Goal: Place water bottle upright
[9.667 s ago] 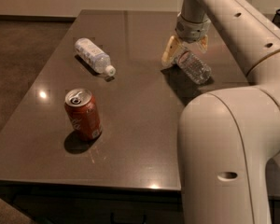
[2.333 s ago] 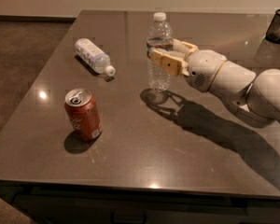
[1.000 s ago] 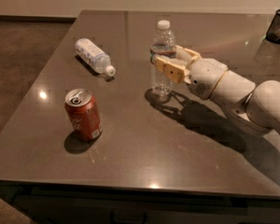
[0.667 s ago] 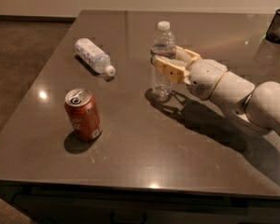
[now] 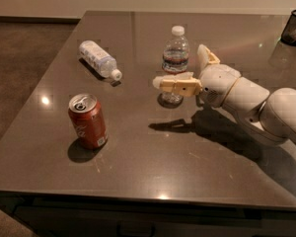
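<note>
**Water bottle upright between spread jaws**

Water bottle (image 5: pixel 176 53) stands mid-table (image 5: pixel 138 181), long axis vertical and cap up. The gripper (image 5: pixel 183 68) reaches in from the right with its jaws wide apart, gripping nothing. One finger crosses in front of the bottle's base and possibly touches it. A label-wrapped bottle (image 5: pixel 98 59) lies on its side to the left. A red can (image 5: pixel 88 121) stands well apart, so backing off rightward looks unobstructed.

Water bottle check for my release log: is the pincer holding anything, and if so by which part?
Nothing is held. The pincer is open, its fingers spread apart beside the water bottle, which stands upright on the table.
</note>
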`<move>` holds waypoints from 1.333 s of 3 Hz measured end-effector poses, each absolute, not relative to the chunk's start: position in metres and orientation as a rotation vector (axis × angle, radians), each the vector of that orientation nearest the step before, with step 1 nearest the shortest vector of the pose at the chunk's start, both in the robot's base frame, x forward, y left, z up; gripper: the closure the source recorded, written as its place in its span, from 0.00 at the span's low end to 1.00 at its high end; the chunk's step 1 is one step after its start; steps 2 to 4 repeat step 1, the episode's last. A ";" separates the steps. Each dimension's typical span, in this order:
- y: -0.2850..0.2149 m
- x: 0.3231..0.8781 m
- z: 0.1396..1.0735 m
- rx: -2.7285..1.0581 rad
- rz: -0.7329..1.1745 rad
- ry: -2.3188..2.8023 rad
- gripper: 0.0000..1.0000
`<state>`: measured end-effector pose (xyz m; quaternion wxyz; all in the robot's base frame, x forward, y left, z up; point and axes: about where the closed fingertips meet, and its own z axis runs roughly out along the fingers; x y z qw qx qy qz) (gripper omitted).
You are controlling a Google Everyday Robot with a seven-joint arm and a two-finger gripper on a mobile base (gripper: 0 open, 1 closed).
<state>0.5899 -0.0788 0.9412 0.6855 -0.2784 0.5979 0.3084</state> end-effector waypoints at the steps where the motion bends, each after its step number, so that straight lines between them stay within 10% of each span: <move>1: -0.079 0.590 0.941 -0.624 0.691 1.339 0.00; 4: -0.079 0.590 0.941 -0.624 0.691 1.339 0.00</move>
